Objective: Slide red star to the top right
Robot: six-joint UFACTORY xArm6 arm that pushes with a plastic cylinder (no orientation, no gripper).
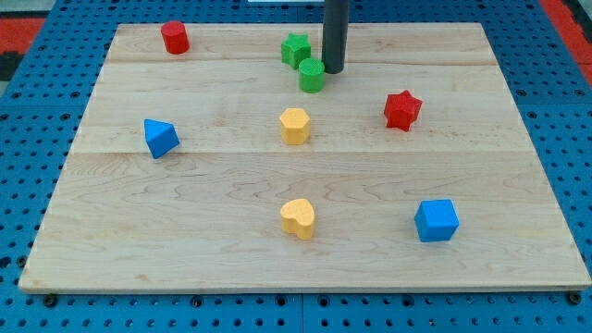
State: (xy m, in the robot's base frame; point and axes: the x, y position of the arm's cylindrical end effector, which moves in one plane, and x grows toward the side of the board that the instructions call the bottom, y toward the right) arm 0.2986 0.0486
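Currently:

1. My tip [333, 70] is down near the board's top edge, just right of the green cylinder [312, 75]; touching or a hair apart, can't tell.
2. No jaws on this rig, only the bare rod, clamped on nothing.
3. Red star [402, 109] sits right of centre in the upper half, below and to the right of my tip, apart from it.
4. Green star [296, 48] is just up-left of the green cylinder.
5. Red cylinder [175, 37] is at top left.
6. Blue triangular block [160, 138] is at mid left.
7. Yellow hexagonal block [294, 125] is at centre, yellow heart [298, 217] below it.
8. Blue cube [436, 220] is at lower right.
9. All on the wooden board [111, 250].
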